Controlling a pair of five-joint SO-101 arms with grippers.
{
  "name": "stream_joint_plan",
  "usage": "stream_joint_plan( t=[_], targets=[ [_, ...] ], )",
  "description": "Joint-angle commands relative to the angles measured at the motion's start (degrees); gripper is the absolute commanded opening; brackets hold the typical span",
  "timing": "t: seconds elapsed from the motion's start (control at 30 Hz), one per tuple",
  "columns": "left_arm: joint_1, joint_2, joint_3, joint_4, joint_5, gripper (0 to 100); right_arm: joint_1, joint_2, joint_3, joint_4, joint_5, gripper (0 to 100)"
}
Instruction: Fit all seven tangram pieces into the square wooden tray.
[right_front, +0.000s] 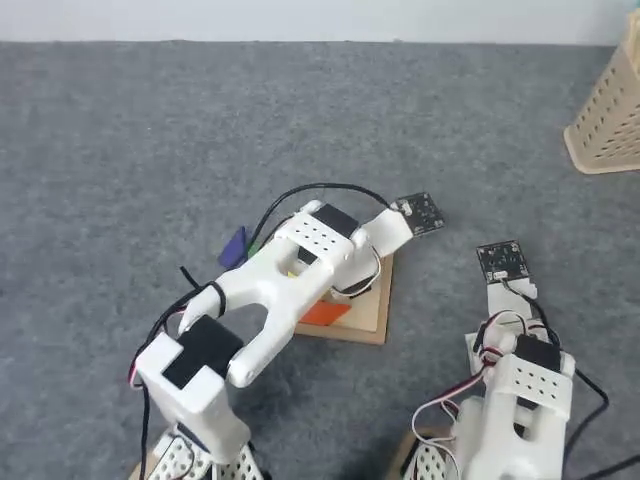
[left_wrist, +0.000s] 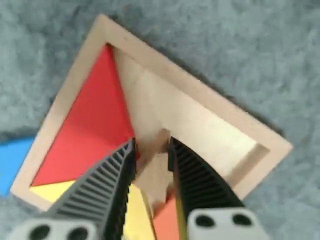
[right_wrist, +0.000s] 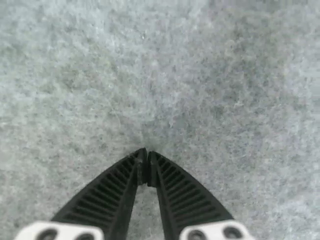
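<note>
1. The square wooden tray (left_wrist: 200, 90) is seen as a pale frame with a raised rim and a bare wooden floor. It lies on the grey carpeted surface (right_front: 150, 130), near the middle and under the left arm (right_front: 290, 280).
2. Inside it a large red triangle (left_wrist: 90, 125) is laid flat. Beside it a yellow piece (left_wrist: 55, 190) and an orange piece (left_wrist: 167, 220) are partly covered by the gripper fingers.
3. The red triangle's long side is set along one rim wall, with one sharp corner tucked into a tray corner. Its square corner is pointed at the tray's middle, just by a fingertip.
4. The left gripper (left_wrist: 151, 145) is held over the tray floor. Its jaws stand a little apart and bare wood and parts of the yellow and orange pieces are seen between them.
5. The right gripper (right_wrist: 147, 155) is closed, tip against tip, with nothing between. It is held above plain grey surface, well apart from the tray.
6. A blue piece (left_wrist: 15, 160) is shown by the left wrist view outside the tray, on the surface just beside the rim along which the red triangle lies.
7. A purple piece (right_front: 233, 246) is shown by the high view on the surface at the tray's far side from the right arm (right_front: 520, 390) — half hidden by the left arm. The orange piece (right_front: 325, 313) is seen there near the tray's (right_front: 380, 310) front edge.
8. A perforated pale wooden holder (right_front: 610, 110) stands at the far right edge of the surface.
</note>
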Motion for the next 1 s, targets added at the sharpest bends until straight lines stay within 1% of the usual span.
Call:
stream_joint_plan(
  t=[0.0, 0.5, 0.67, 0.77, 0.9, 0.97],
  targets=[
    [0.35, -0.44, -0.04, 1.85, -2.20, 10, -0.75, -1.45, 0.18, -1.01, -0.26, 0.6],
    [-0.09, -1.14, -0.48, 2.02, -3.43, 10, -0.75, -1.45, 0.18, -1.01, -0.26, 0.6],
    [-0.18, -1.14, -0.40, 5.45, -6.24, 10, -0.75, -1.45, 0.18, -1.01, -0.26, 0.6],
    [-0.70, -1.14, -0.40, 6.77, -6.68, 10, -0.75, -1.45, 0.18, -1.01, -0.26, 0.6],
    [-2.11, -1.14, -0.48, 7.12, -6.86, 10, -0.75, -1.45, 0.18, -1.01, -0.26, 0.6],
    [-2.37, -1.14, -0.48, 7.12, -8.18, 10, -0.75, -1.45, 0.18, -1.01, -0.26, 0.6]
  ],
)
